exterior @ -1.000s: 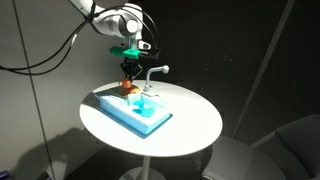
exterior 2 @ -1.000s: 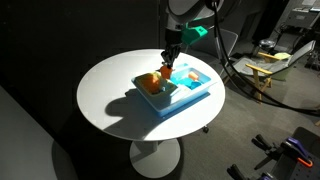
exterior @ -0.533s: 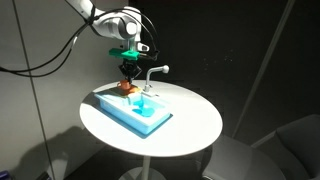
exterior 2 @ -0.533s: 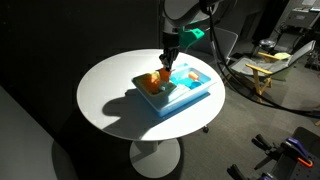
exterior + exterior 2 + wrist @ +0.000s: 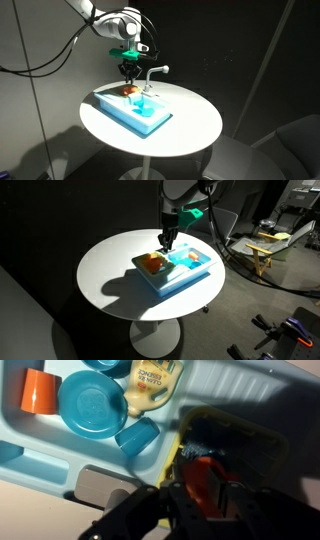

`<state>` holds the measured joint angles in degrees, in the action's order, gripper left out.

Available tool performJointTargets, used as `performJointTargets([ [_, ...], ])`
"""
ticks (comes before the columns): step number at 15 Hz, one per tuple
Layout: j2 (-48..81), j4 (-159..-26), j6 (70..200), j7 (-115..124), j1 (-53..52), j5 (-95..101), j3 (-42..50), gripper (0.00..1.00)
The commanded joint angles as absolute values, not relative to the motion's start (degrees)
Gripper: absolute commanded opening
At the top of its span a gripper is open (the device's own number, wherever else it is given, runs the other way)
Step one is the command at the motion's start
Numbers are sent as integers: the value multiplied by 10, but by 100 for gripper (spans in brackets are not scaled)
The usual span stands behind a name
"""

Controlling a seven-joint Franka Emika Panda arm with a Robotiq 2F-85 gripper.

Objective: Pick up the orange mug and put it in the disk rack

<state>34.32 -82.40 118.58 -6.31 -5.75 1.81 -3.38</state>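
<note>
The orange mug [image 5: 129, 90] [image 5: 149, 262] rests in the disk rack [image 5: 110, 97] [image 5: 141, 270], the pale end section of the light blue sink unit [image 5: 140, 115] [image 5: 190, 272]. My gripper [image 5: 127, 68] [image 5: 168, 238] hangs a little above the mug, apart from it, and looks open. In the wrist view the mug [image 5: 205, 472] shows in shadow between my dark fingers [image 5: 200, 502], inside the yellow-edged rack [image 5: 181, 445].
The sink basin holds a blue plate [image 5: 90, 407], a small blue cup [image 5: 137, 437], a second orange cup [image 5: 38, 392] and a labelled bottle [image 5: 150, 382]. A grey-white faucet [image 5: 152, 75] stands beside the gripper. The unit sits on a round white table [image 5: 190, 125] [image 5: 105, 270].
The gripper has come down slightly over the rack. The mug has gone from the gripper into the rack.
</note>
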Motion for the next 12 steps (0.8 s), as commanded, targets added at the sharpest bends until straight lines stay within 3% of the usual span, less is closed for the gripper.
performJointTargets([
  [1, 349, -804, 1166, -78, -53, 24, -38, 62],
  [6, 345, -810, 1169, -80, -52, 24, -37, 99],
  [12, 333, -827, 1176, -75, -56, 27, -36, 100],
])
